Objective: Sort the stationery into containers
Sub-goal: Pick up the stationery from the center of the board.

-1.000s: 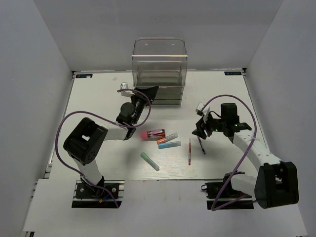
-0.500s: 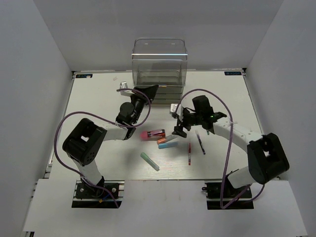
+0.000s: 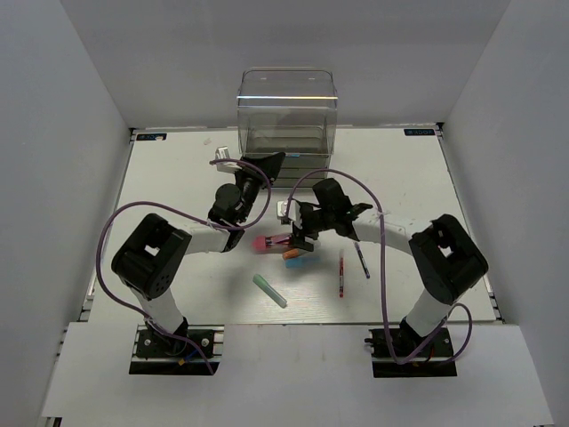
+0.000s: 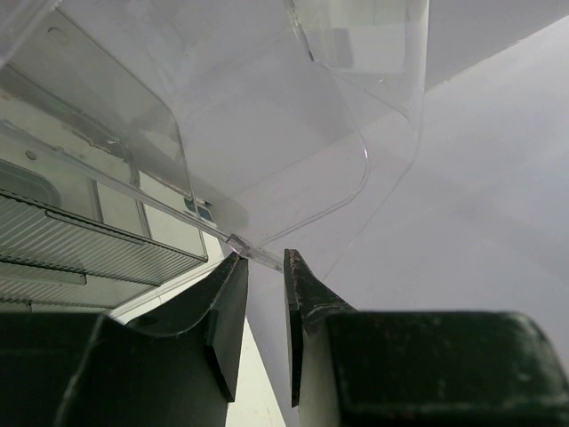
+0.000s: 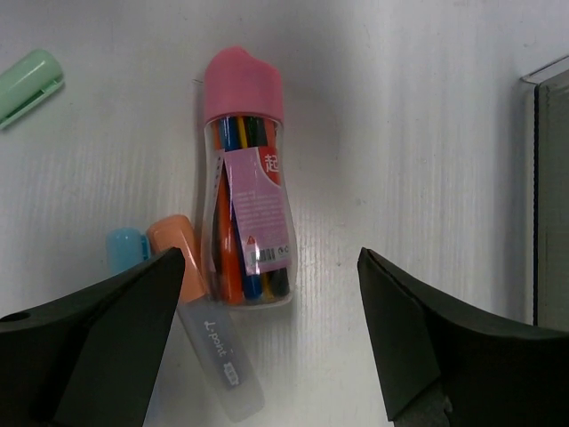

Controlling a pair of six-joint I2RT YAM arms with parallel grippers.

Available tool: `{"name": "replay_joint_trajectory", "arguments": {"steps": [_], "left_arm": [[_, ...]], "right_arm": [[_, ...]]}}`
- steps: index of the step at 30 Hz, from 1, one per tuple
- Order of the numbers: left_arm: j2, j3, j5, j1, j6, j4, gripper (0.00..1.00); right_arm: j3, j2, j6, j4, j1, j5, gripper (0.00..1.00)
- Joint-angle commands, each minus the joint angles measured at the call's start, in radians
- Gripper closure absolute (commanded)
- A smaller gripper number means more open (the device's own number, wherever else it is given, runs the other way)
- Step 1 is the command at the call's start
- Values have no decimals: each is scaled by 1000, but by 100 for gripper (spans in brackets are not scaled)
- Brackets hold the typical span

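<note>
The clear smoky organiser [image 3: 286,124] stands at the back centre. My left gripper [image 3: 277,161] is at its front left, its jaws nearly together on a clear plastic lip [image 4: 260,253] of the organiser. My right gripper [image 3: 298,234] hangs wide open just above the clear pink-capped bottle of coloured pens, which lies between the jaws [image 5: 244,178]. The orange-capped marker [image 5: 178,245] and light blue marker [image 5: 124,249] lie beside it. The teal-green marker [image 3: 269,290], red pen [image 3: 340,274] and dark pen [image 3: 362,259] lie on the table.
The organiser's dark drawer edge [image 5: 553,196] shows at the right of the right wrist view. White walls enclose the table on three sides. Purple cables loop over both arms.
My right arm has swung left from over the dark pen to above the pink-capped bottle, jaws open throughout. The left arm and the stationery have not moved.
</note>
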Motion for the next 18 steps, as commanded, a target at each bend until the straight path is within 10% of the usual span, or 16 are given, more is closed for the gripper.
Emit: {"name": "replay_joint_trajectory", "arguments": {"steps": [1, 13, 18], "left_arm": [[-75, 39, -5, 5, 11, 44, 66], [-93, 39, -14, 5, 11, 35, 66], [-93, 30, -14, 5, 11, 35, 66]], "right_arm": [[42, 26, -42, 49, 19, 11, 15], [54, 109, -115, 28, 52, 8, 32], [83, 135, -127, -13, 49, 0, 56]]}}
